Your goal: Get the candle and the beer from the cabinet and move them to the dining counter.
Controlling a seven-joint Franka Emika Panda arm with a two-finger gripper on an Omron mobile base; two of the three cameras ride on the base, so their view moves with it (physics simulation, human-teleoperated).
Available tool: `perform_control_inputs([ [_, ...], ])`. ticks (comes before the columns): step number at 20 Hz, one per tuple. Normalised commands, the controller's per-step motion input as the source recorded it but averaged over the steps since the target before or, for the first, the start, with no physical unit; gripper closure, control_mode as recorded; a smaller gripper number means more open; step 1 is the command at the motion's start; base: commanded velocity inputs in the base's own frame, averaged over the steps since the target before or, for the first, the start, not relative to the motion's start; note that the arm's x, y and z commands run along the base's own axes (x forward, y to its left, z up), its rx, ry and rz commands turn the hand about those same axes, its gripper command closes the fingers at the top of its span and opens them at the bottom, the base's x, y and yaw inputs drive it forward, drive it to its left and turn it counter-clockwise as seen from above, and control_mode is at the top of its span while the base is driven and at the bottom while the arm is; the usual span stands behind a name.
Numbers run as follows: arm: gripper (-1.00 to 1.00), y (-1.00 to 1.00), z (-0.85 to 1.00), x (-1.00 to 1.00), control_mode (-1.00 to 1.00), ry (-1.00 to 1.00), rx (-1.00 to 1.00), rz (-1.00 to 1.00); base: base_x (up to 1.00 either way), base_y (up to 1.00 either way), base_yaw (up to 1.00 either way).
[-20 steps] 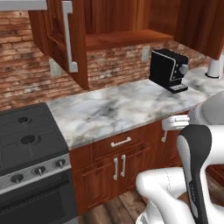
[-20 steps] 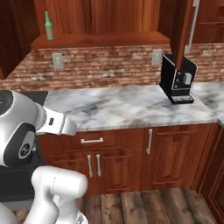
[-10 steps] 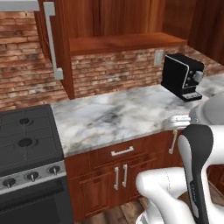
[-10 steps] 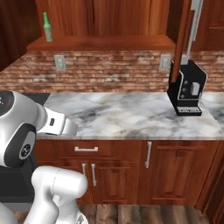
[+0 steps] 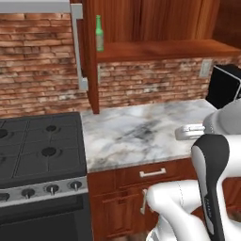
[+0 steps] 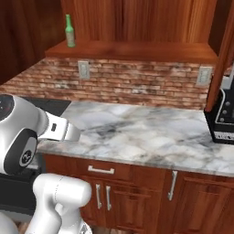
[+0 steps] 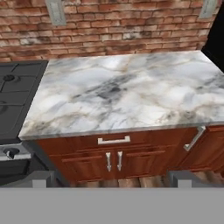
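- Closest to you in the hand view, the gripper (image 7: pixel 112 178) has its two small dark grey tips (image 7: pixel 40 178) far apart, and nothing is between them.
- Just past the tips you see smooth red-brown wooden drawer units (image 7: pixel 113 159). You can count one flat silver handle lying sideways, two short ones standing up side by side, and one longer one on the right.
- To the left is a black stove (image 5: pixel 40 150) with round burners on top and a row of little round knobs on its grey front.
- Next comes the marble worktop (image 7: pixel 122 92). It is flat and shiny, white and grey with thin brown lines running through it.
- At the right end of the worktop stands one black boxy coffee machine (image 6: pixel 224 119).
- Behind the worktop is a bumpy red brick wall (image 6: pixel 137 82). You can see two pale square outlets on it.
- Up high is the cabinet (image 5: pixel 155 28), made of dark red-brown wood. Its door (image 5: pixel 89 52) stands open, with one long silver bar handle on it.
- The beer (image 5: pixel 99 33) is one thin green glass bottle with a long neck. It stands straight up on the cabinet's shelf, at the left end, just beside the open door.
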Motion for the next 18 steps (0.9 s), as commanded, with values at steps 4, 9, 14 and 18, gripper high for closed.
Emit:
perform_control_inputs([
  [4,-1.0,0.0,0.0,0.0,1.0,0.0,0.0,0.0,0.48,-0.34,0.19],
  [9,-1.0,0.0,0.0,0.0,1.0,0.0,0.0,0.0,0.45,-0.45,0.08],
  [14,-1.0,0.0,0.0,0.0,1.0,0.0,0.0,0.0,0.45,-0.33,0.03],
  [18,-1.0,0.0,0.0,0.0,1.0,0.0,0.0,0.0,0.26,0.02,-0.04],
])
